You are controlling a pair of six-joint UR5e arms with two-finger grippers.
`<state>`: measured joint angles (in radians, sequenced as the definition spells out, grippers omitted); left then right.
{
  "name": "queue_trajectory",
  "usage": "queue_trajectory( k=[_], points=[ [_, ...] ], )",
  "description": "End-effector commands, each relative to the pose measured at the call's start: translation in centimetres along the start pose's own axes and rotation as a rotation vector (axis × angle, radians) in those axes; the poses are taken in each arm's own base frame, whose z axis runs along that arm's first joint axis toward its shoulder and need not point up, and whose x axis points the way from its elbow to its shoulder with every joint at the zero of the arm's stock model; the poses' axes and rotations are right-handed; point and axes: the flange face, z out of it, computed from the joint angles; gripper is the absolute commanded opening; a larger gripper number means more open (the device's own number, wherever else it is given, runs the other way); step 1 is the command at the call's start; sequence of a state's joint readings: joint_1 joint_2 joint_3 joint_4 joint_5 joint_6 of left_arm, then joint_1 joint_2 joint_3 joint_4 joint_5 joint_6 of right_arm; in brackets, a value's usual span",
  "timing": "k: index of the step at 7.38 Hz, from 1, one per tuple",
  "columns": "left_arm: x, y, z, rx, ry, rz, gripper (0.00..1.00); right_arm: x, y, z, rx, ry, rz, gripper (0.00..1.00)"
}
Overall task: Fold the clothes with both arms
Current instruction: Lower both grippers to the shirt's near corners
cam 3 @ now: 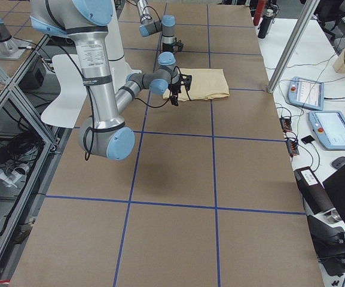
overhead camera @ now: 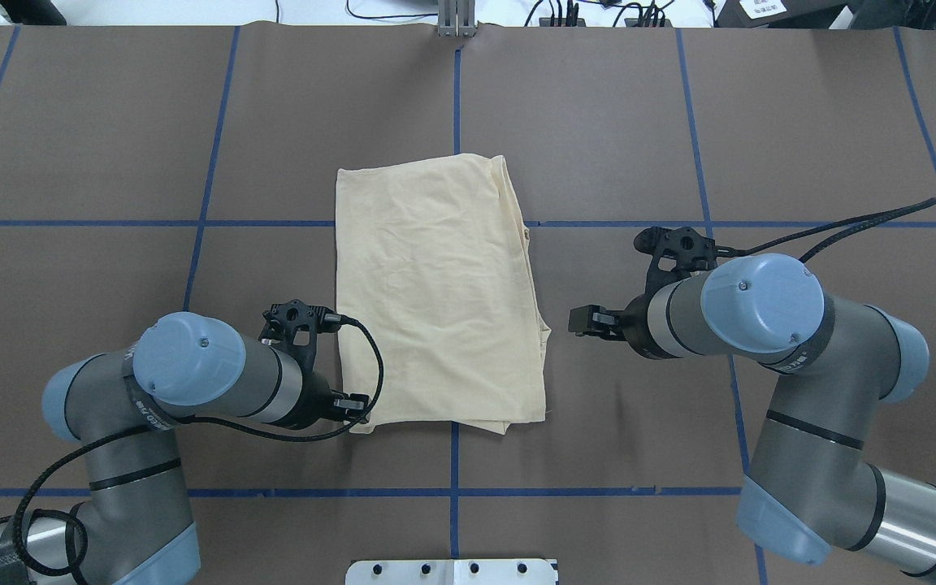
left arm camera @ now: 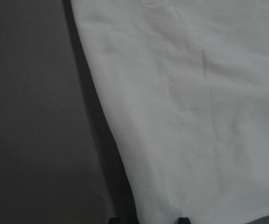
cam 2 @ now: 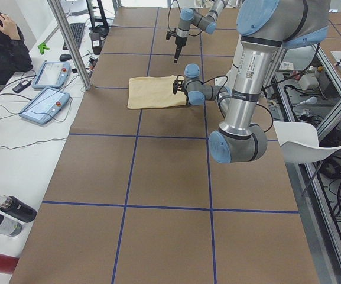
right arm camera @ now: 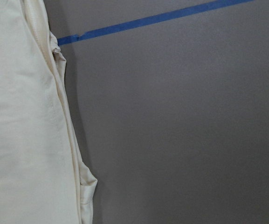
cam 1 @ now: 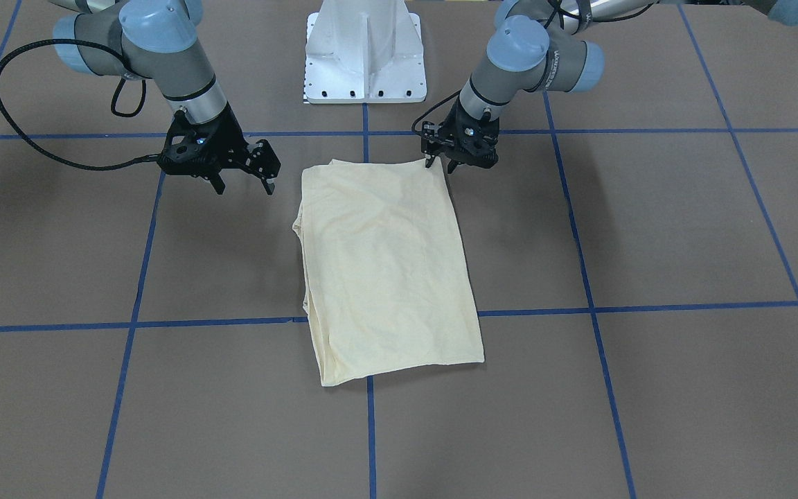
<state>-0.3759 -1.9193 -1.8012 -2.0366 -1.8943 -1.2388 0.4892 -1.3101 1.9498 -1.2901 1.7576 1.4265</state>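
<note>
Left hand (cam 1: 440, 166) is sitting low at the corner of the shirt (cam 1: 388, 270) nearest the robot, with its fingers narrowly apart and straddling the fabric edge (the wrist view is showing both tips with cloth between them). Right hand (cam 1: 245, 187) is hanging over bare counter (cam 1: 648, 229) just beside the shirt's opposite side, fingers spread wide and holding nothing. Shirt is lying folded into a long rectangle, plain side up, at the counter's centre, crossing a blue tape line (cam 1: 648, 306). Layered edges are showing along the right arm's side.
</note>
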Motion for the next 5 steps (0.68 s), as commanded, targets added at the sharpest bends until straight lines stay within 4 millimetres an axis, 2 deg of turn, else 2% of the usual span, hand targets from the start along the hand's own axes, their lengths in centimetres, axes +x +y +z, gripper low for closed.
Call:
queue_trajectory(
  k=[1,3,5],
  points=[
    [0.33,0.27,0.02,-0.01,0.007,0.0,0.5,-0.03,0.21,0.16,-0.003,0.002,-0.002,1.0],
    [0.56,0.31,0.0,-0.01,0.011,-0.013,0.36,-0.12,0.21,0.13,-0.002,0.0,-0.003,1.0],
    [0.6,0.28,0.04,-0.01,0.011,-0.013,0.35,-0.13,0.36,0.26,-0.005,0.002,-0.004,1.0]
  ],
)
